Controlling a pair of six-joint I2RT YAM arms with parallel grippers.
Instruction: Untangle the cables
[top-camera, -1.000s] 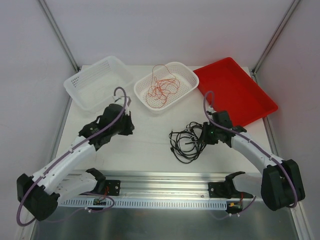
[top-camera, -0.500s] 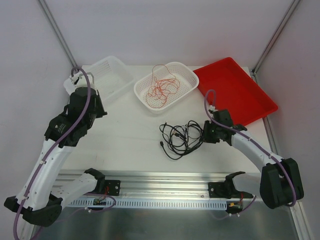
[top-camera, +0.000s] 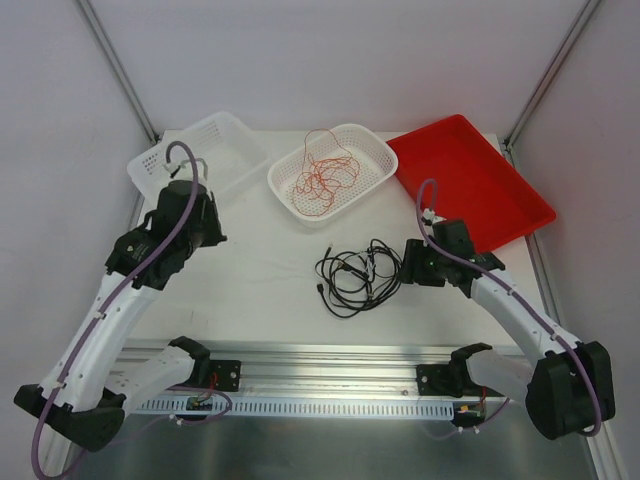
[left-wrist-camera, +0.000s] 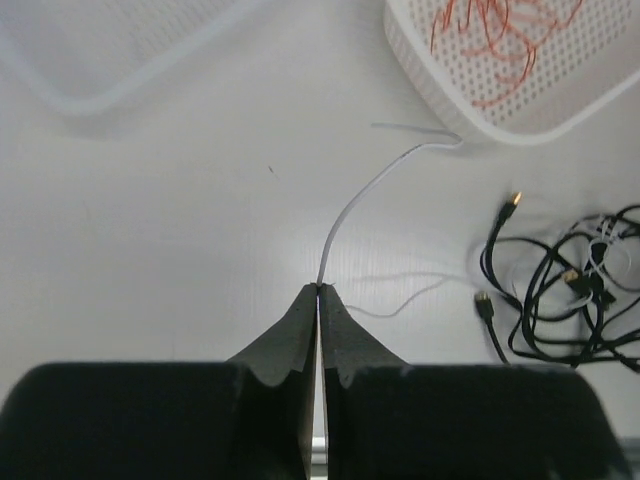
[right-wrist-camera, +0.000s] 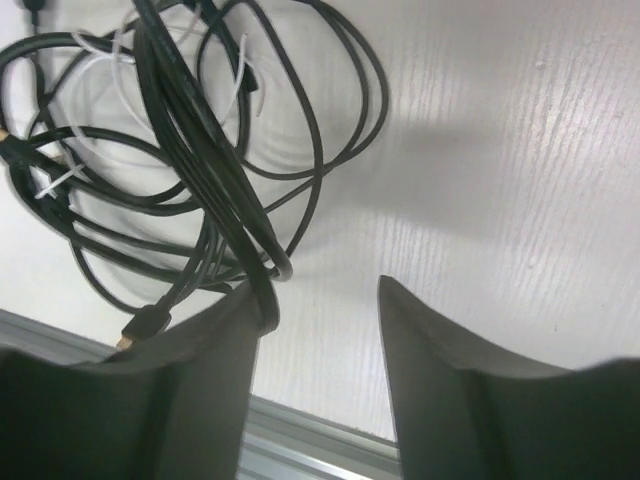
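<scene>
A tangle of black cables (top-camera: 352, 277) lies on the white table, in the middle. My left gripper (top-camera: 205, 225) is up over the left side of the table. In the left wrist view it (left-wrist-camera: 320, 288) is shut on a thin white cable (left-wrist-camera: 370, 185) that curves away toward the oval basket. The black tangle (left-wrist-camera: 570, 290) lies to the right of that cable. My right gripper (top-camera: 408, 265) is at the tangle's right edge. In the right wrist view it (right-wrist-camera: 320, 285) is open, and a loop of the black tangle (right-wrist-camera: 180, 170) rests against the left finger (right-wrist-camera: 245, 320).
An oval white basket (top-camera: 375, 150) holding orange wire (top-camera: 325, 178) stands at the back centre. A rectangular white basket (top-camera: 235, 140) is at the back left and a red tray (top-camera: 470, 180) at the back right. A metal rail (top-camera: 330, 360) runs along the near edge.
My left arm has swung from the middle of the table up and to the left. The black tangle has shifted left and spread out. My right gripper has stayed at its right edge.
</scene>
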